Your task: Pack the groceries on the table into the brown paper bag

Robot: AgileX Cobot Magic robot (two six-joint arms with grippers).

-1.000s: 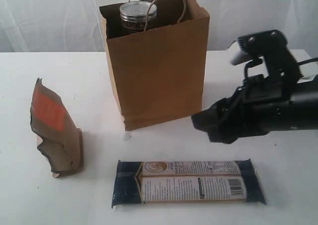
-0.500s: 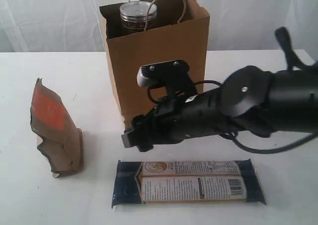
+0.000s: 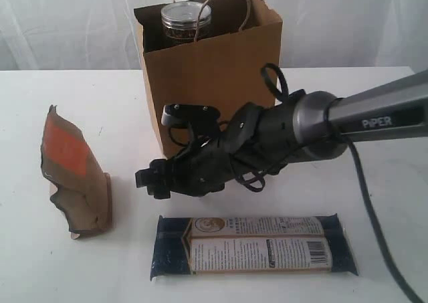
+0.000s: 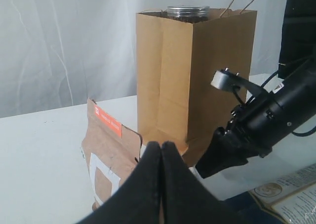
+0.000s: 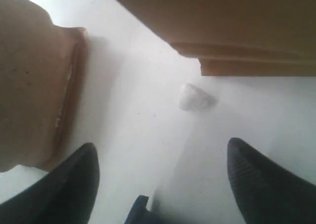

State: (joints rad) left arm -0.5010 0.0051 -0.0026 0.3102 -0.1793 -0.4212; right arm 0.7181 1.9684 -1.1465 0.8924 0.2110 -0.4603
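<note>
The brown paper bag (image 3: 210,95) stands upright at the back of the table (image 3: 120,263), and a clear jar (image 3: 185,19) pokes out of its top. The orange-brown pouch (image 3: 70,176) stands at the left. The long navy packet (image 3: 254,246) lies flat in front. My right gripper (image 3: 150,180) reaches across in front of the bag, open and empty, low over the table between bag and pouch. In the right wrist view its fingertips (image 5: 261,179) are spread wide, with the pouch (image 5: 29,85) beside one of them. My left gripper (image 4: 161,147) is shut and empty, the pouch (image 4: 106,155) just beyond it.
A small white crumb (image 5: 195,98) lies on the table by the bag's base (image 5: 237,26). The right arm (image 3: 314,126) spans the space between the bag and the navy packet. A white curtain (image 3: 67,22) hangs behind the table.
The right arm has swept from the right side leftward across the front of the bag, ending near the pouch. The left gripper has stayed shut.
</note>
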